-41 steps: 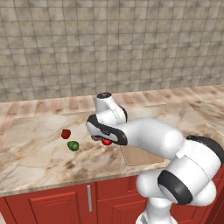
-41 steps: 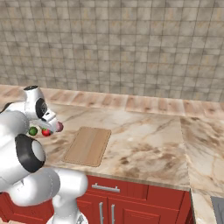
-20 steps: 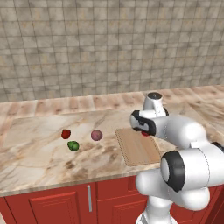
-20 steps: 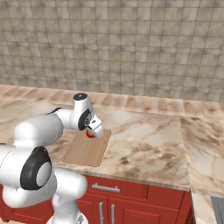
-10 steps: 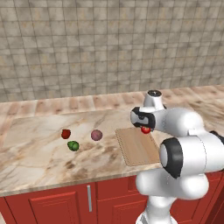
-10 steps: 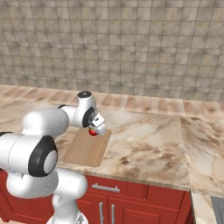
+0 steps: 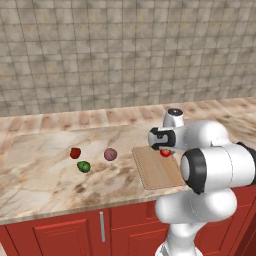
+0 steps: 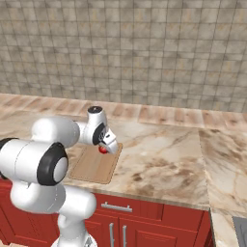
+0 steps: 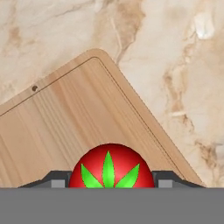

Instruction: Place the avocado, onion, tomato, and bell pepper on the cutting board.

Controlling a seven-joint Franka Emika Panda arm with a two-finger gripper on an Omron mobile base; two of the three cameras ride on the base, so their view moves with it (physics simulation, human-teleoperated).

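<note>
**Tomato carried over the cutting board, release pending**

The hand is clamped on the tomato, one finger on each side of it, stem end up toward the hand camera. Gripping across the widest part of the ball keeps it from rolling out during the carry.

The hand hangs over the cutting board, near its back edge, the edge toward the wall. In the hand view the board's rounded corner lies just ahead of the tomato, so a drop here would land inside the board but near that corner. Whether the tomato already touches the wood I cannot tell; the base views suggest a small gap.

The board lies near the front edge of the worktop, no vegetables resting on it yet.

Off the board, toward the left end of the worktop: the onion nearest the board, the bell pepper further left, the avocado just in front of the pepper and almost touching it. All three still need moving.

Judgement: first of four placements, at the lowering and release stage. Risk: a round tomato may roll once freed.
</note>
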